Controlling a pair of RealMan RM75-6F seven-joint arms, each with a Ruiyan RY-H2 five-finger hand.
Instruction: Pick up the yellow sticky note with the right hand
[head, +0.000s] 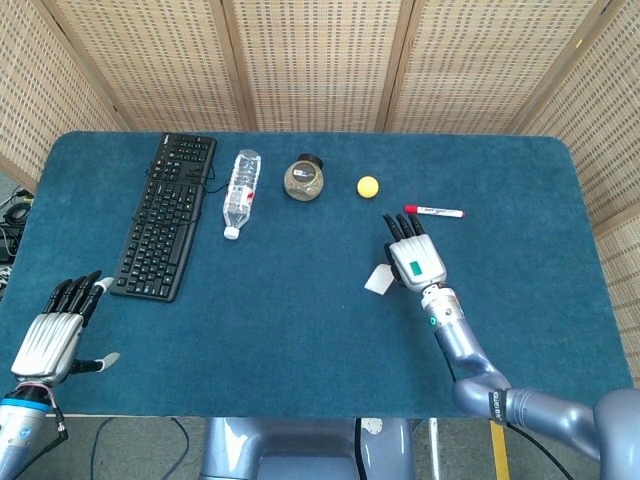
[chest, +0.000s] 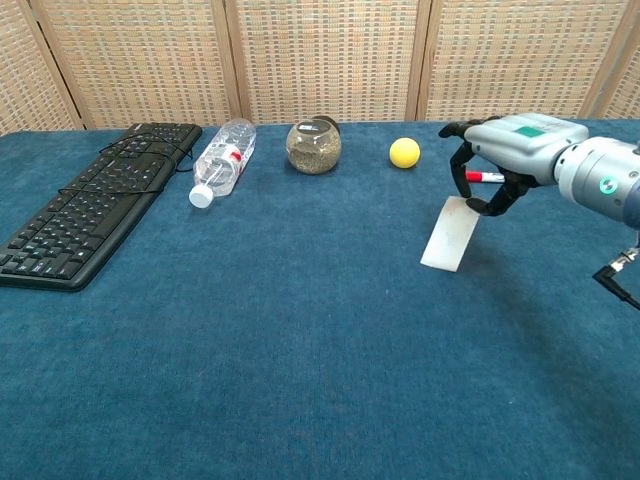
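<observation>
My right hand (head: 415, 262) (chest: 510, 150) is lifted above the blue table and pinches the top edge of the sticky note (head: 380, 279) (chest: 450, 233). The note hangs down tilted from the fingers, clear of the cloth, and shows its pale underside. My left hand (head: 50, 340) is held up above the table's near left corner with its fingers spread and nothing in it; the chest view does not show it.
Along the back stand a black keyboard (head: 165, 213), a lying water bottle (head: 240, 192), a jar (head: 303, 178) and a yellow ball (head: 368, 185). A red marker (head: 435, 211) lies just behind my right hand, partly hidden in the chest view.
</observation>
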